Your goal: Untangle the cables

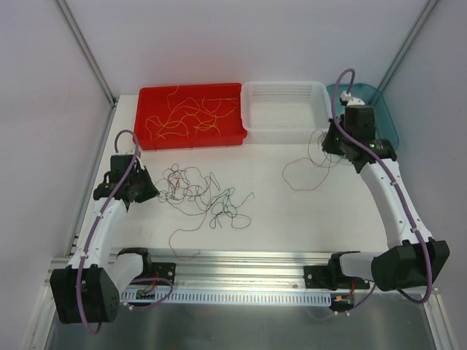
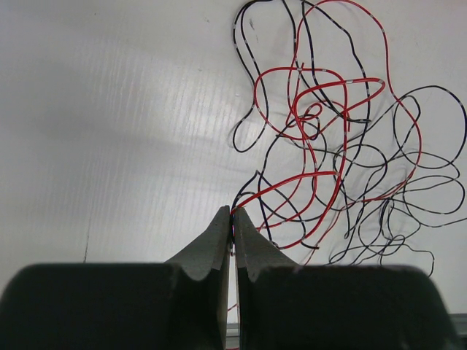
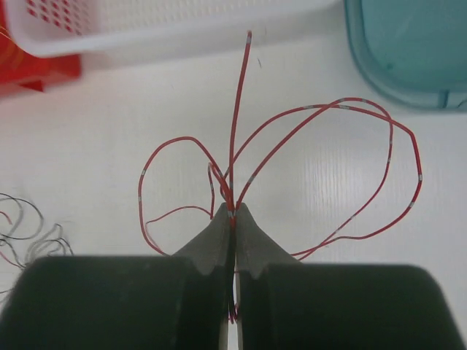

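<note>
Now the white table [image 1: 292,226] is carrying a red bin [image 1: 190,87] at far left, yellow cables [image 1: 182,117] lying inside it, and a white basket [image 1: 284,133] is sitting just right of it. Red and black cables [image 1: 201,193] are lying tangled at centre-left. The left gripper [image 2: 232,215] is pinching strands at their left edge. The right gripper [image 3: 232,211] is pinching a looped red cable [image 3: 236,109] near the basket.

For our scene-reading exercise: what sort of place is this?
Likely a robotics lab workcell: a left arm and right arm mounted on a metal rail, white enclosure walls, a red bin and white basket on the table.
</note>
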{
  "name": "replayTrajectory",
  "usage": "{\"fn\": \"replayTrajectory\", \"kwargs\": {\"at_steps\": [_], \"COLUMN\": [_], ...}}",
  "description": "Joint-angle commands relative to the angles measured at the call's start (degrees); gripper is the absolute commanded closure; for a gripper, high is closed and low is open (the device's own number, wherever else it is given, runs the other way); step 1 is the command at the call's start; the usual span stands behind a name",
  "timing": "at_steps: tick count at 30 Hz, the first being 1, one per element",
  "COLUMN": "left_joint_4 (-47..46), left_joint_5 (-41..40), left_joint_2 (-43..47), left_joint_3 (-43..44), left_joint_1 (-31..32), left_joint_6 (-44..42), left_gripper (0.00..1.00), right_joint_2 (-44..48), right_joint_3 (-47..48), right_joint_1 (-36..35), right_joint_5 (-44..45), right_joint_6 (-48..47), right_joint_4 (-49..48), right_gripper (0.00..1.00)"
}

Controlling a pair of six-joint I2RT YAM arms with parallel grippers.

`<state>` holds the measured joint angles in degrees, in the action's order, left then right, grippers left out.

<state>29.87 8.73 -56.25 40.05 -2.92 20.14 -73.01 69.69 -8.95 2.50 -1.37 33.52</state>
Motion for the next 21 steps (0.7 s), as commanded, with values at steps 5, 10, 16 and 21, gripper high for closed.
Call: {"fn": "replayTrajectory", "kwargs": {"at_steps": [5,10,16,21], "left_joint_4": [-0.07,-0.07,0.02,0.02], "left_joint_5": [1.9,1.73,1.55,2.08], "left_joint_2": [0.0,-0.26,-0.88,-1.76], "left_joint_3": [2.22,2.22,2.13,2.31], "left_joint_1": [0.46,0.46,0.46,0.46], "left_joint_6": [-0.45,-0.54,-0.63,-0.89], "left_gripper": [1.0,1.0,1.0,1.0], "right_joint_2": [-2.04,-8.36,-21.62,-36.89], "right_joint_3": [20.03,26.19,33.39,40.69], "right_joint_1": [-1.42,-1.51,-1.6,-1.6], "right_joint_5": [-0.75,3.28,3.83,3.91], "right_joint_6": [-2.94,-3.12,-1.36,-0.39], "right_joint_4": [-3.44,-14.67,-25.6,-30.6], "right_gripper": [0.99,0.99,0.99,0.99]}}
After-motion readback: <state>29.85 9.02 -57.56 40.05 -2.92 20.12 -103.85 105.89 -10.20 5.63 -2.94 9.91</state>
